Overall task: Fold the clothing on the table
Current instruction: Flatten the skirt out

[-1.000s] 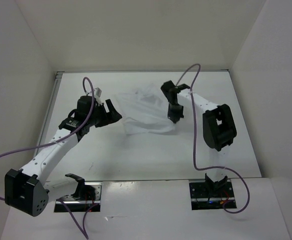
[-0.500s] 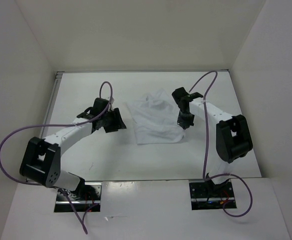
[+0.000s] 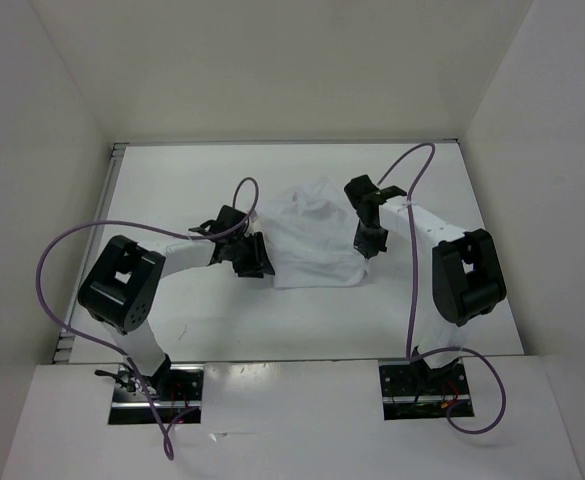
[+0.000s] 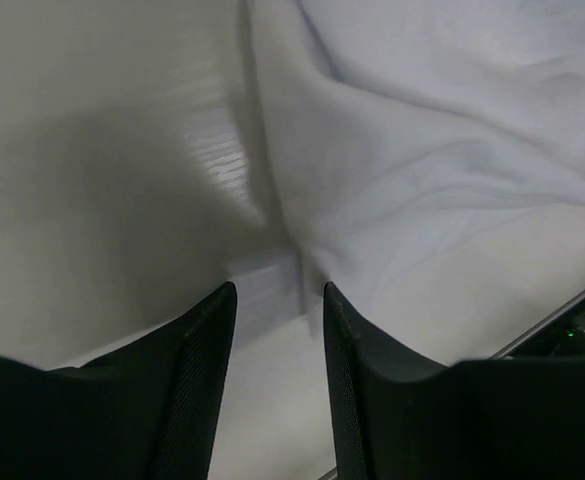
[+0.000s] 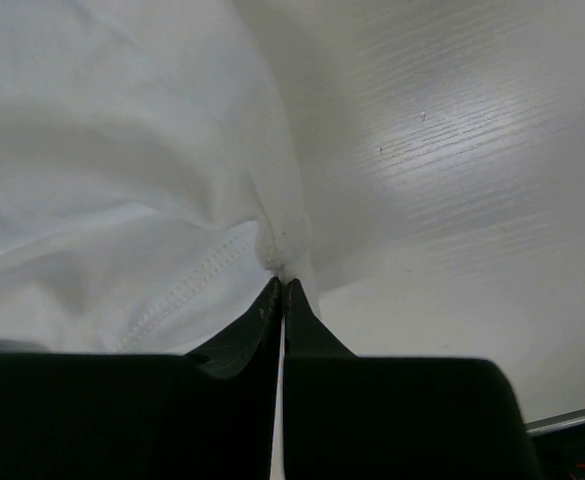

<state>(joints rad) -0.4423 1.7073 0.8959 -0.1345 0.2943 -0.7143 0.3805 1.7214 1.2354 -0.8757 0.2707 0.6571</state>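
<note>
Filling the floor between white walls [image 3: 62, 120]: a plain, matte white table [image 3: 172, 320]. Lying on its middle, slightly toward the far side: the clothing [image 3: 307, 230], a soft white garment, wrinkled and bunched into a rough heap, with broad folds running across it and a line of stitching along the edge seen from the right wrist. Resting low at the garment's left edge: the left tool [image 3: 260, 266], fingers [image 4: 197, 380] partly apart, bare table showing between them, a corner of fabric just ahead of the tips and not pinched. Sitting at the garment's right edge: the right tool [image 3: 369, 248], closed tight, pinching the stitched edge between its tips.
</note>
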